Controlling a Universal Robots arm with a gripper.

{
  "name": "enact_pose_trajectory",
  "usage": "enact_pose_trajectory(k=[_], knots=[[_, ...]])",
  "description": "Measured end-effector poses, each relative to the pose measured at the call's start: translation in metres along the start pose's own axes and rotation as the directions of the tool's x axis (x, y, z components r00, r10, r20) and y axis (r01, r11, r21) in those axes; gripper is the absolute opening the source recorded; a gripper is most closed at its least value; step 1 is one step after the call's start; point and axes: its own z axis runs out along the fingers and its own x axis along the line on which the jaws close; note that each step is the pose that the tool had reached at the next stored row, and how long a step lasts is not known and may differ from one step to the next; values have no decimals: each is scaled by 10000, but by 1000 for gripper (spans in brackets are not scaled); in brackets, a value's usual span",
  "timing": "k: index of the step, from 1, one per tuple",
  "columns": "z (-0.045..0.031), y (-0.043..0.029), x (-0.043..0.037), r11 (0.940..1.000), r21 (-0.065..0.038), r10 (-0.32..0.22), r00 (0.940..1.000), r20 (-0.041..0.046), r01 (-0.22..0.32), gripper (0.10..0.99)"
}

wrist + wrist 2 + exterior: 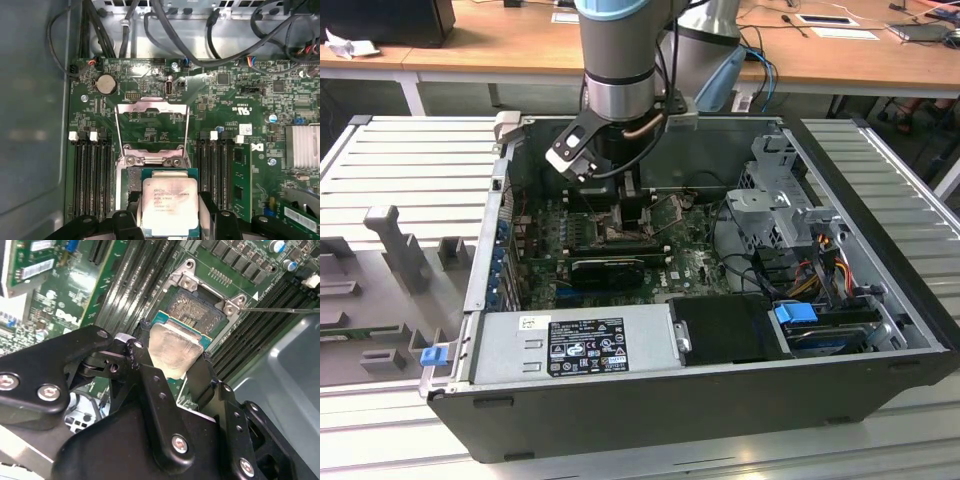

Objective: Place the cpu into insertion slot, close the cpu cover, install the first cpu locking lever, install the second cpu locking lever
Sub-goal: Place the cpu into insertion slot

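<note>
So the tool (pixel 171 360) is pinching the cpu (pixel 169 207) by two opposite edges. The black fingers (pixel 150 375) aren't fully together, they're only as far apart as the chip is wide, one pressed on each side. The dull silver top of the chip faces up, and you can see its green border between the fingers.

The chip sits right over the insertion slot (pixel 197 310). In the second wrist view it covers the part of the slot nearest the tool, and the dark centre of the slot is exposed just past it. I honestly can't tell whether the chip is touching the slot or hanging just above it.

The cpu cover (pixel 151 122) is flipped open. It's a thin silver frame swung back from its hinge at the slot's far edge, and the board shows through the cut-out. A thin metal rod (pixel 280 310) sticks out sideways from one corner of the slot.

Long black memory slots (pixel 92 175) run along both sides of the socket. There's a coin battery (pixel 106 85) a bit beyond the open cover, and dark cables (pixel 175 30) looping past that.

In the exterior view the arm (pixel 620 60) reaches straight down into an open computer case (pixel 670 415) lying on its side. The green motherboard (pixel 690 265) is on the floor of the case and a grey power supply (pixel 585 340) runs along the near wall. The whole case sits on a ribbed metal desk (pixel 410 160).
</note>
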Motion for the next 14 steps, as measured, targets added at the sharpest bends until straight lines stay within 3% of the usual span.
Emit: enact_pose_trajectory(k=[12,14], knots=[[135,-86,97,10000,-1,1,10000,-2,-1,541],[188,-104,110,10000,0,1,10000,-1,-1,541]])
